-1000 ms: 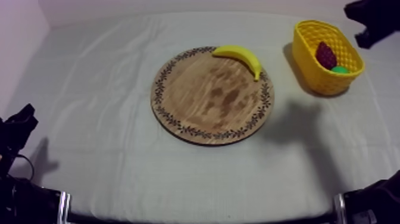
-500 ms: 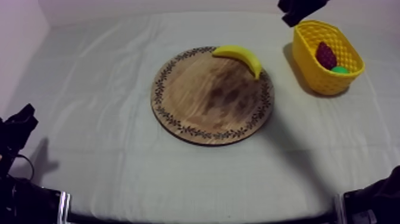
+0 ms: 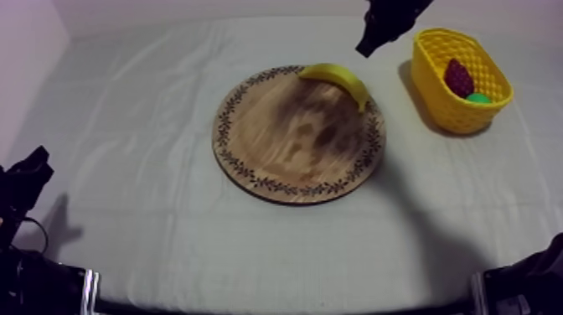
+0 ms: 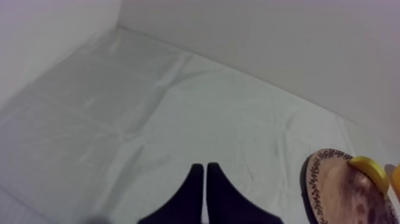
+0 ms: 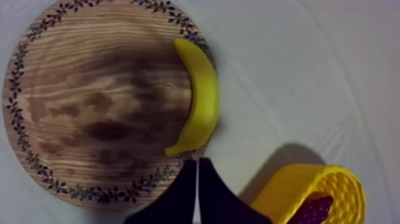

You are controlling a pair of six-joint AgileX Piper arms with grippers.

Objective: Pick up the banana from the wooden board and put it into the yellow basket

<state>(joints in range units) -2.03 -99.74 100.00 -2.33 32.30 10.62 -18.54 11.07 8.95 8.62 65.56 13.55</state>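
The yellow banana (image 3: 339,80) lies curved along the far right rim of the round wooden board (image 3: 285,147). My right gripper (image 3: 363,51) hangs above the cloth just behind the banana, between board and yellow basket (image 3: 436,84). Its wrist view looks straight down on the banana (image 5: 201,98) and board (image 5: 89,101). There the gripper (image 5: 197,165) is shut on nothing, its tips close to the banana's end, with the basket (image 5: 286,190) beside it. My left gripper (image 3: 27,178) rests low at the left. It (image 4: 205,171) is shut over bare cloth, with the board (image 4: 336,193) and banana (image 4: 369,171) far off.
Inside the basket lie a dark red fruit (image 3: 458,77) and a green fruit (image 3: 478,98). The right arm's shadow darkens the board's middle. Grey-white cloth (image 3: 134,109) spreads open to the left and in front of the board. A wall bounds the table's far edge.
My right arm has swung in from the upper right corner, passing left behind the basket to hang near the banana. Its shadow has shifted across the board. The left arm has stayed still.
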